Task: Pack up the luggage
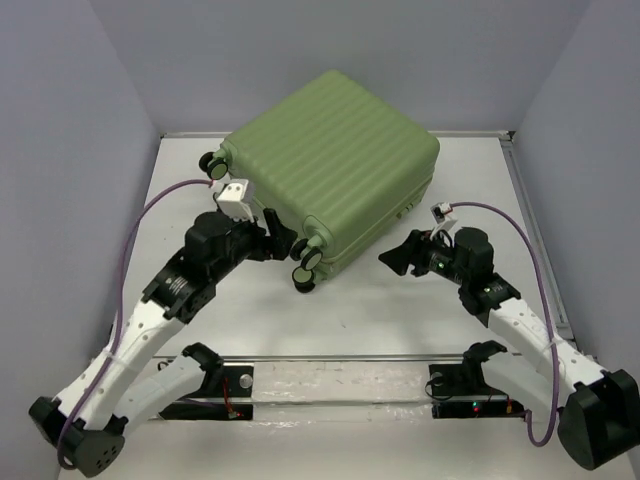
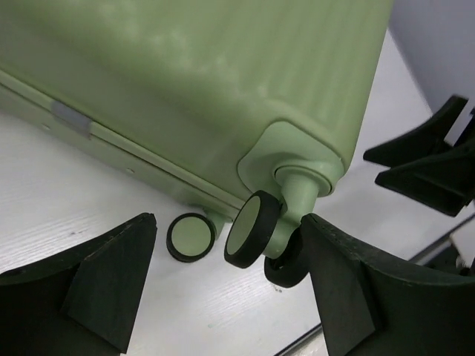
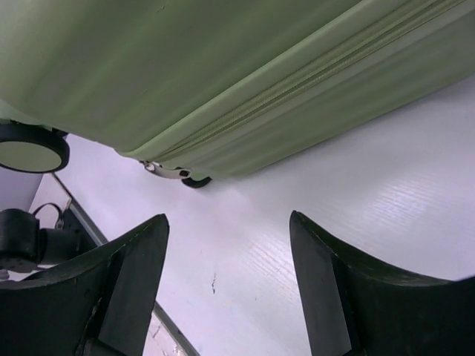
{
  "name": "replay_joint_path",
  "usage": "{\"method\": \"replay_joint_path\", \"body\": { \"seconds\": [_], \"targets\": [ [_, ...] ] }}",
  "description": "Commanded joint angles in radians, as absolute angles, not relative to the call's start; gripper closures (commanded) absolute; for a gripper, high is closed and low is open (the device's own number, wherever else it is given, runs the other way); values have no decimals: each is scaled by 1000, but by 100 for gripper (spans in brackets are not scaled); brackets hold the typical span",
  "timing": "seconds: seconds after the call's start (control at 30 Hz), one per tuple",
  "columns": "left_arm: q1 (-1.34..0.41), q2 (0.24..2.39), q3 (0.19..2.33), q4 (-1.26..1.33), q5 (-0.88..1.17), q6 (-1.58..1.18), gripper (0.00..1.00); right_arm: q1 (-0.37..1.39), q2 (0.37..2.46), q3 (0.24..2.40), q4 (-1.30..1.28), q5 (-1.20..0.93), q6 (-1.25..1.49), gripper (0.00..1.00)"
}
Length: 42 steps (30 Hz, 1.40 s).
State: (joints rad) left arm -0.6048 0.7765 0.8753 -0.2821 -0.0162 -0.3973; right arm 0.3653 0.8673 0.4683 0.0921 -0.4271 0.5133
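Top external, luggage (image 1: 335, 165) at back edge, spread left hand (image 1: 278, 232), right hand (image 1: 400, 253)

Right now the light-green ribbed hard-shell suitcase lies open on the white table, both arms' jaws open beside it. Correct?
No: the light-green ribbed hard-shell suitcase is closed, its zipped seam shut in the right wrist view. It does lie on the white table, both arms' jaws open beside it.

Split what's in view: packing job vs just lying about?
Job:
luggage, closed, flat on the table
left pincer, open
right pincer, open

Not the job:
table
purple cables along the arms
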Motion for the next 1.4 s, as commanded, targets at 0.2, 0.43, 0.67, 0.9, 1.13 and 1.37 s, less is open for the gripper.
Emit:
{"method": "replay_joint_path", "body": {
  "seconds": [0.2, 0.43, 0.67, 0.9, 1.13, 1.37],
  "targets": [
    [-589, 994, 870, -77, 439, -264, 11, 442, 925, 431, 225, -413, 543, 26],
    [-597, 1075, 816, -22, 514, -321, 60, 488, 980, 416, 293, -380, 563, 34],
    [-702, 1166, 873, 38, 486, -370, 87, 583, 1009, 419, 351, -328, 542, 51],
    [-840, 1262, 911, 250, 465, -518, 94, 687, 986, 347, 505, -166, 479, 46],
    [-864, 1258, 937, 288, 410, -572, 94, 696, 954, 256, 531, 33, 436, 47],
    [-864, 1239, 910, 296, 410, -578, 94, 696, 977, 238, 577, 49, 430, 49]
  ]
}}
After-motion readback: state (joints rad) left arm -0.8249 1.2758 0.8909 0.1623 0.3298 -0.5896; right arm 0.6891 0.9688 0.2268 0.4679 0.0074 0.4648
